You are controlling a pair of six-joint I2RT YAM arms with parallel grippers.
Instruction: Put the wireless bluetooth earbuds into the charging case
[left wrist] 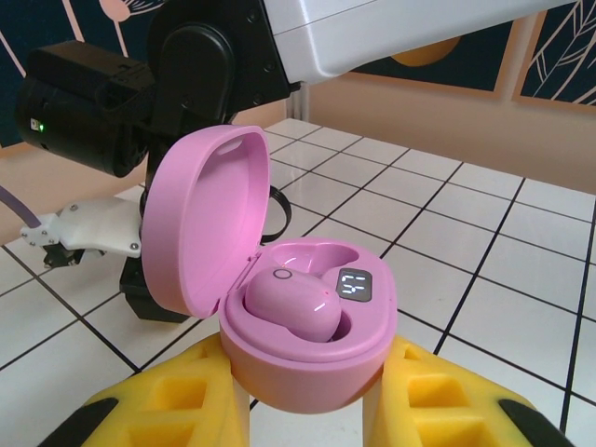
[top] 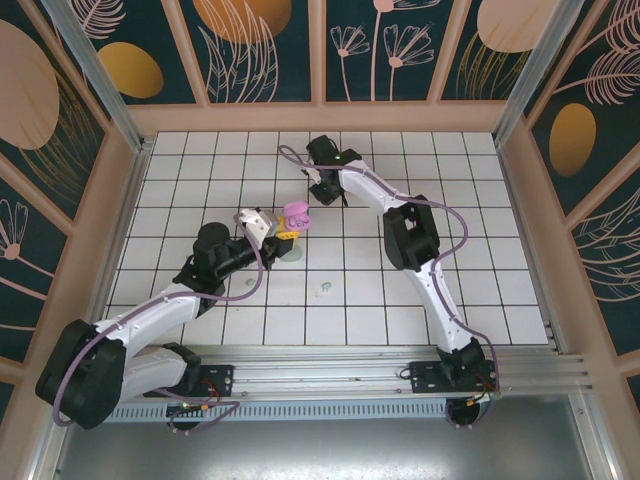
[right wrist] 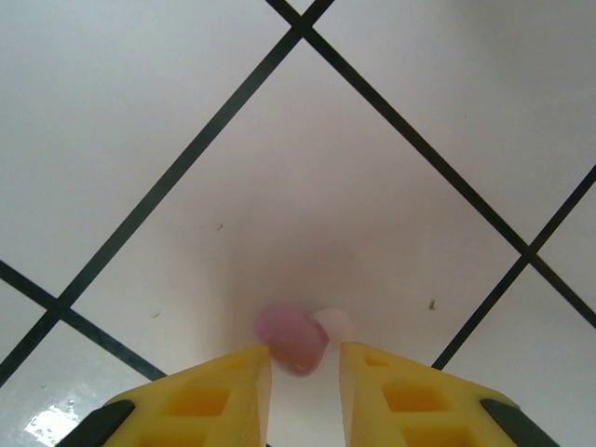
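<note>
White tiled table [top: 400, 310] inside a floral-panelled booth. My left gripper [left wrist: 307, 396] is clamped on the open pink charging case [left wrist: 307, 349], with one seated earbud [left wrist: 291, 303] in it and an empty socket behind. My right gripper [right wrist: 305, 372] has its fingers apart, and the loose earbud [right wrist: 293, 337] lies on the tile at the mouth of the gap. I should come down square, centre the bud, then close gently so it doesn't squirt out, holding the case level
</note>
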